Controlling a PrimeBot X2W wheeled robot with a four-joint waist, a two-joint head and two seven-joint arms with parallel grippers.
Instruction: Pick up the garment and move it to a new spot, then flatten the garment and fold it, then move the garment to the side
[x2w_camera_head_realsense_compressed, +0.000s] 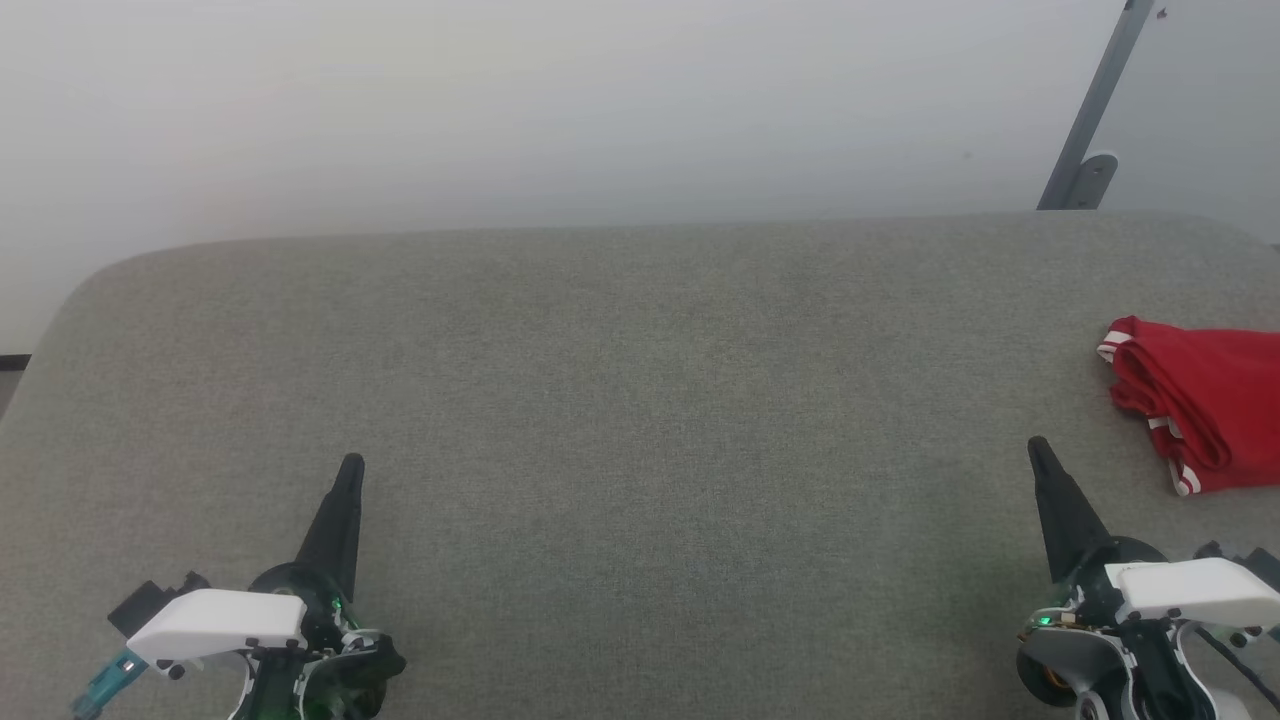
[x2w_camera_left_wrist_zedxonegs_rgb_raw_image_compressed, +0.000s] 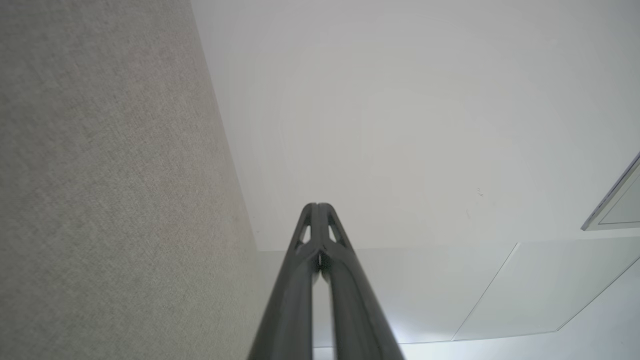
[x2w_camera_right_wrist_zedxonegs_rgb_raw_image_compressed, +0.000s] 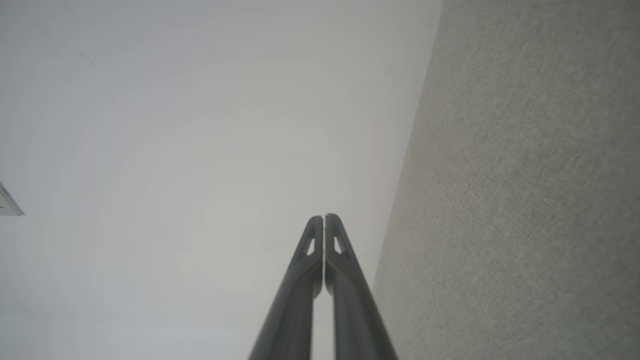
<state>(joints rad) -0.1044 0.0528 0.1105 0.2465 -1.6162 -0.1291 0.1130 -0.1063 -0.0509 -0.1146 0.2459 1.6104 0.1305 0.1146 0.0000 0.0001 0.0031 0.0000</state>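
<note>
The garment (x2w_camera_head_realsense_compressed: 1205, 400), apparently folded, was cut off at the frame's right edge; the tabletop (x2w_camera_head_realsense_compressed: 640, 400) lay open between the clenched, empty left end effector (x2w_camera_head_realsense_compressed: 350, 466) and right end effector (x2w_camera_head_realsense_compressed: 1037, 446).

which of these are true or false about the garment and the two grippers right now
1. The garment lies on the right side of the table. True.
2. The right gripper holds the garment. False: it is shut on nothing, apart from the garment.
3. The left gripper is open. False: its fingers are shut together.
4. The garment is red with white striped trim. True.
</note>
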